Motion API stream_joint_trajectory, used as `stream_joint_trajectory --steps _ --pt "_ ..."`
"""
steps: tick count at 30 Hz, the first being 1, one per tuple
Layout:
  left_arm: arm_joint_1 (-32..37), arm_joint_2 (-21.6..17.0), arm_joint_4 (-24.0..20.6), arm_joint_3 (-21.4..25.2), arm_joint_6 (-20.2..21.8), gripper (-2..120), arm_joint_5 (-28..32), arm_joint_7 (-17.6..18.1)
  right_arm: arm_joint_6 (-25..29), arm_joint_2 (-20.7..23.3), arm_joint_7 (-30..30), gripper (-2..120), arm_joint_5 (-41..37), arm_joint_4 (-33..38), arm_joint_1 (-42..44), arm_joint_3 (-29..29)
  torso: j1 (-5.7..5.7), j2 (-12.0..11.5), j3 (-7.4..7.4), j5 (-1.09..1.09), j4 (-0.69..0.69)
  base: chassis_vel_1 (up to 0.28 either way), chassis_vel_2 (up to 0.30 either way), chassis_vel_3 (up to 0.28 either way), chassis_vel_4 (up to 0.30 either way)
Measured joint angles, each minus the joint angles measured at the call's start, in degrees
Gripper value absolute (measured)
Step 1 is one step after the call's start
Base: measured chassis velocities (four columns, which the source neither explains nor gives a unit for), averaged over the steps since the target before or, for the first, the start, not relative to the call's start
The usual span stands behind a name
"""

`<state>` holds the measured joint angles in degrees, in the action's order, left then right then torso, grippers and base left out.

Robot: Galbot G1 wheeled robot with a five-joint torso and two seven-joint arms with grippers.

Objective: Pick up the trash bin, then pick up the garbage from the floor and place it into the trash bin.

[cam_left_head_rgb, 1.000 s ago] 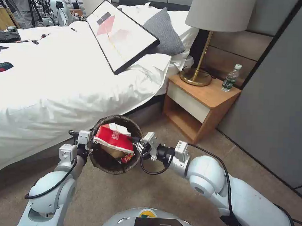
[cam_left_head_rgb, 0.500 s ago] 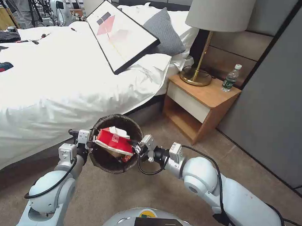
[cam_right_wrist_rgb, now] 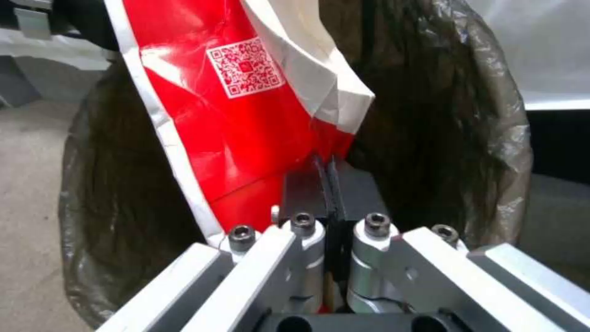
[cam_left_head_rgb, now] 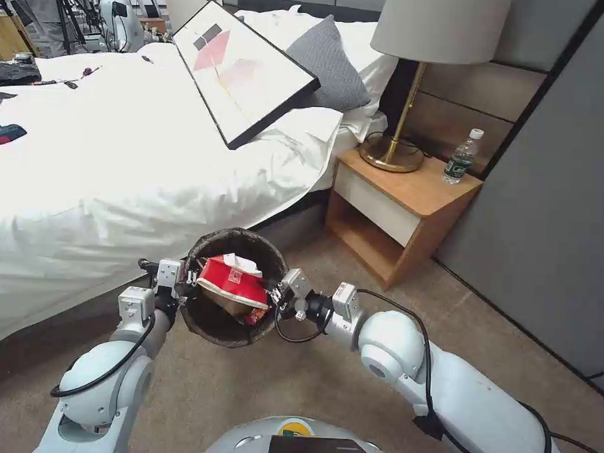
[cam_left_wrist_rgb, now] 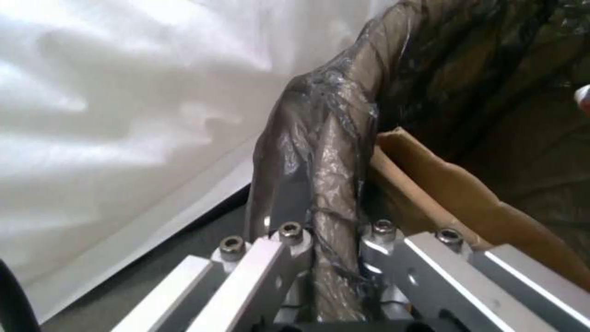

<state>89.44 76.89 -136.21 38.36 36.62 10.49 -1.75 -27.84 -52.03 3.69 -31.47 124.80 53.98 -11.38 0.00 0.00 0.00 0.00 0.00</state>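
The trash bin (cam_left_head_rgb: 237,239), lined with a dark brown bag, hangs above the carpet by the bed. My left gripper (cam_left_head_rgb: 179,289) is shut on its rim; the left wrist view shows the bag-covered rim (cam_left_wrist_rgb: 332,152) pinched between the fingers of that gripper (cam_left_wrist_rgb: 332,226), with a brown paper bag (cam_left_wrist_rgb: 467,193) just inside. A red-and-white crumpled packet (cam_left_head_rgb: 233,281) of garbage lies across the bin's mouth. My right gripper (cam_left_head_rgb: 272,297) is at the bin's right rim, shut on the packet's edge. In the right wrist view the gripper (cam_right_wrist_rgb: 326,163) pinches the red packet (cam_right_wrist_rgb: 246,115) in front of the bin liner (cam_right_wrist_rgb: 473,115).
A white bed (cam_left_head_rgb: 118,158) with a framed picture (cam_left_head_rgb: 242,70) lies left and behind. A wooden nightstand (cam_left_head_rgb: 403,204) with a brass lamp (cam_left_head_rgb: 400,124) and a water bottle (cam_left_head_rgb: 462,157) stands right of it. A grey wall (cam_left_head_rgb: 556,217) closes the right side. Bare carpet (cam_left_head_rgb: 295,373) lies below.
My right arm has shifted left, closer to the bin, carrying the red packet a little farther over the opening. The left arm and bin have barely moved.
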Motion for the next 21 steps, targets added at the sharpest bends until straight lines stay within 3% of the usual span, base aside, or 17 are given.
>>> stream_joint_trajectory --steps 5,8,14,21 --pt "0.07 -0.01 -0.12 0.02 0.02 3 0.03 -0.01 -0.08 -0.13 -0.91 14 0.45 -0.10 -0.12 -0.13 0.00 0.00 0.00 0.00 0.00 0.000 0.000 0.000 0.000" --pt "0.15 0.02 -0.26 0.01 0.04 3 0.04 -0.02 -0.08 -0.12 -1.50 30 0.48 -0.01 -0.14 -0.21 0.00 0.00 0.00 0.00 0.00 0.000 0.000 0.000 0.000" --pt "0.27 0.03 -0.45 0.00 0.07 3 0.05 -0.03 -0.07 -0.12 -2.19 47 0.45 0.21 -0.22 -0.23 0.00 0.00 0.00 0.00 0.00 0.000 0.000 0.000 0.000" --pt "0.41 0.07 -0.65 -0.06 0.10 3 0.05 -0.06 -0.09 -0.13 -2.86 78 0.25 0.84 -0.28 -0.28 0.00 0.00 0.00 0.00 0.00 0.000 0.000 0.000 0.000"
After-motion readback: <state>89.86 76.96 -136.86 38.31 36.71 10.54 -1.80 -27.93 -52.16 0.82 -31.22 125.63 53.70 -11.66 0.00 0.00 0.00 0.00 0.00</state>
